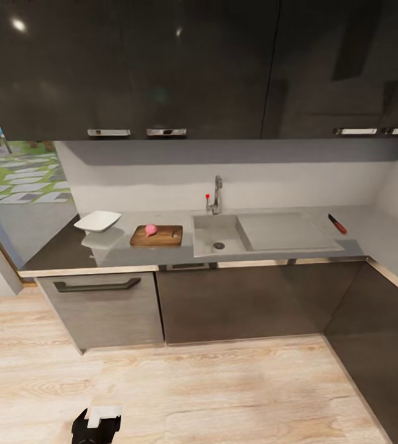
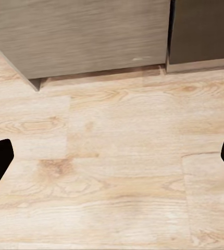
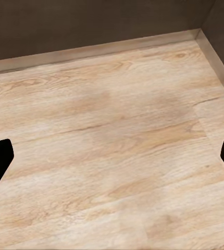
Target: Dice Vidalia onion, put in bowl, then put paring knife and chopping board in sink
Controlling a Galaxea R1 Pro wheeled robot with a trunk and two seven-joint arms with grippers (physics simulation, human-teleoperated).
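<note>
1. While the Vidalia onion (image 1: pixel 151 230) is already lying on the chopping board (image 1: pixel 156 236), left of the sink (image 1: pixel 214 237), you are standing well back from the desk (image 1: pixel 359 246), so I judge the step in hand to be fetching the paring knife (image 1: pixel 337 223).
2. You are looking at a knife lying far right on the desk, beyond the drainboard and well apart from the board, with its red handle pointing toward the near right.
3. Both arms are hanging low: the left gripper (image 2: pixel 112 156) and the right gripper (image 3: pixel 112 156) are aiming at the wooden floor (image 1: pixel 223 382), jaws spread wide and holding nothing.
4. Since the knife is on your right, you are best placed to roll toward the right end of the desk before raising the right arm.
5. Going for the handle rather than the blade is the safer grip, with the jaws straddling it crosswise.
6. The bowl (image 1: pixel 97 220) is sitting at the far left, just beside the board, so keep it undisturbed while returning.
</note>
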